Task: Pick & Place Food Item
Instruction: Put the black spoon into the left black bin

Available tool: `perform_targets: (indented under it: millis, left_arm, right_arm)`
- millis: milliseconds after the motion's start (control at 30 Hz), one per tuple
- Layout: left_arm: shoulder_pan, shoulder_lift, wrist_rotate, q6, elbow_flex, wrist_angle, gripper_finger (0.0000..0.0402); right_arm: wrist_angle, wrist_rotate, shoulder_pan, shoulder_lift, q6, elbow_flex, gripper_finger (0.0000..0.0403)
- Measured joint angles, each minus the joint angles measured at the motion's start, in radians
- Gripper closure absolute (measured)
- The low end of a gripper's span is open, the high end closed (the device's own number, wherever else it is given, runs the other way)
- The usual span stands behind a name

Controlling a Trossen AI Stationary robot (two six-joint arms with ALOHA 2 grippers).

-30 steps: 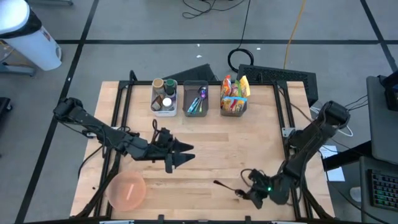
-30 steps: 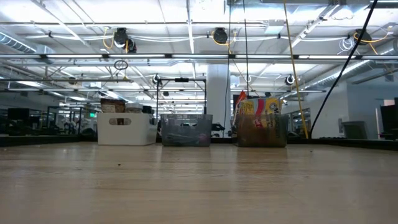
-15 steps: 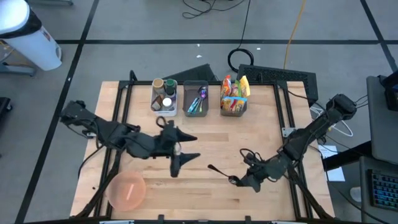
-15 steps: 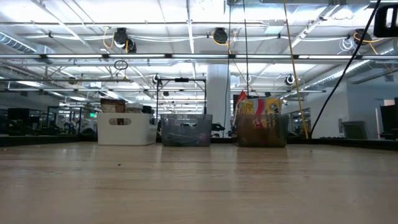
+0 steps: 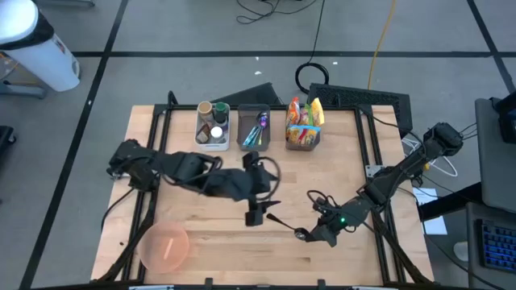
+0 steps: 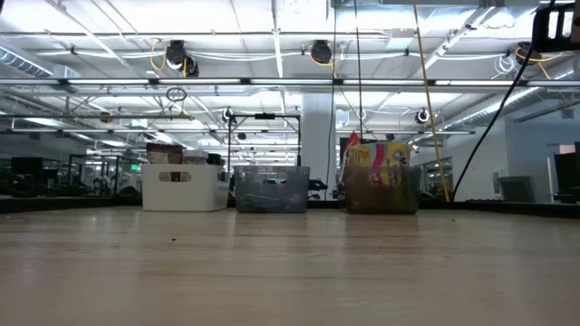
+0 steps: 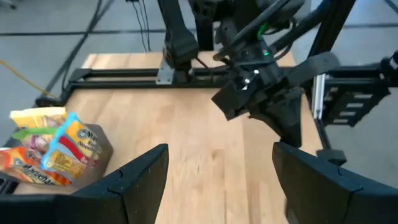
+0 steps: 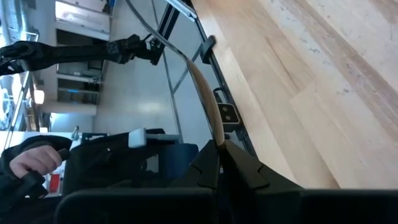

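Snack packets (image 5: 303, 121) standing upright in the rightmost bin (image 5: 302, 140): likely light, crinkly, slippery; best pinched by a top edge. Left gripper (image 5: 260, 211) wide open, empty, mid-table; right gripper (image 5: 300, 234) closed on a spoon.

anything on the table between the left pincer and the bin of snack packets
Nothing visible. The left pincer, fingers apart, hangs over bare wood near the middle of the wooden table. The clear bin of colourful snack packets stands at the far edge, with only open tabletop between. The right pincer, shut, sits off that line.
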Motion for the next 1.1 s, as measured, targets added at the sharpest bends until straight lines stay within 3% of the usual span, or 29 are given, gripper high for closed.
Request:
perform_targets:
  millis: [233, 433, 833, 1100]
  left_arm:
    - [0.045, 0.044, 0.046, 0.117, 0.051, -0.03, 0.0105]
    - [0.044, 0.044, 0.089, 0.216, 0.051, -0.039, 0.0105]
    - [0.044, 0.044, 0.142, 0.199, 0.051, -0.151, 0.0105]
    - [0.06, 0.044, 0.146, 0.198, 0.051, -0.233, 0.0105]
  right_arm:
    - [-0.011, -0.036, -0.021, 0.0, -0.008, 0.0, 0.0403]
    - [-0.023, -0.137, -0.08, 0.0, -0.03, 0.0, 0.0403]
    - [-0.022, -0.341, -0.275, 0.0, -0.08, 0.0, 0.0403]
    - [0.062, -0.37, -0.347, 0.0, -0.105, 0.0, 0.0403]
